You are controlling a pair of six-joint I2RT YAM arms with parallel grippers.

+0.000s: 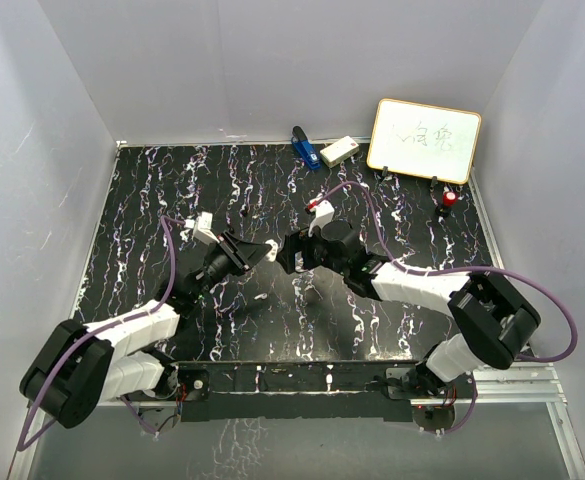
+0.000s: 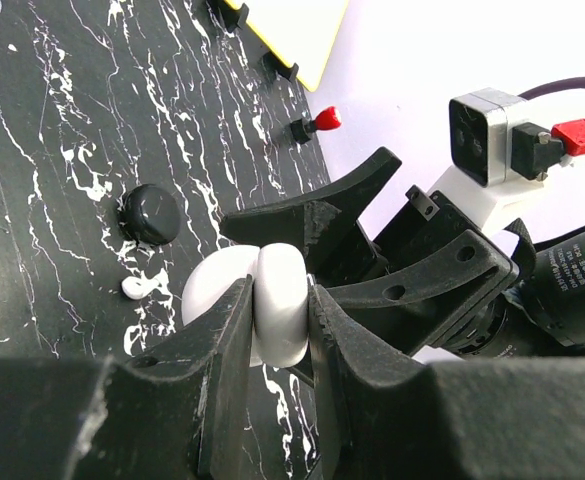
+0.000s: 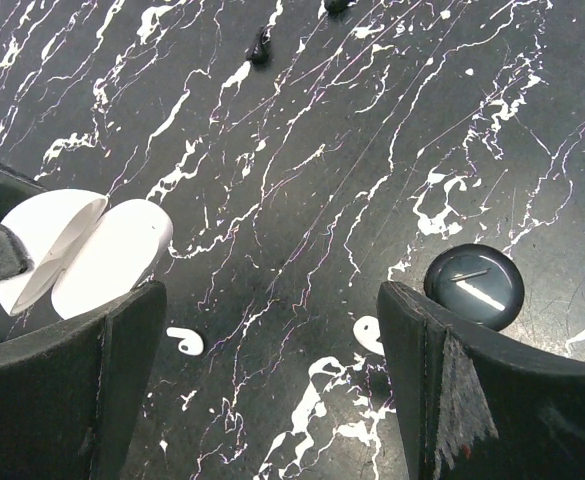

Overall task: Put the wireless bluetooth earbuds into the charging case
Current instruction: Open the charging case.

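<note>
Here's what we're seeing. The left gripper (image 2: 277,335) is pinched tight on the charging case (image 2: 280,270), with a finger pressed against each side. The case looks flipped open: from the right wrist camera it shows as two white shells splayed apart. The right gripper (image 3: 269,310) is spread wide and holding nothing, hanging over the table (image 1: 172,200) right beside the case. In the top view the two grippers sit nose to nose near the middle of the table.

Both earbuds are lying out on the marbled tabletop. From the right wrist camera, the first earbud (image 3: 184,341) is at about 5 o'clock from the case, just inside the finger on that side. The second earbud (image 3: 369,333) is at about 8 o'clock from a black round cap (image 3: 472,285) and hard up against the other finger. We can't tell if it's actually touching. So both lie within the span of the right gripper's open fingers.

From the left wrist camera only one earbud shows, at about 9 o'clock from the case and 6 o'clock from the cap, apart from the left gripper's fingers.
</note>
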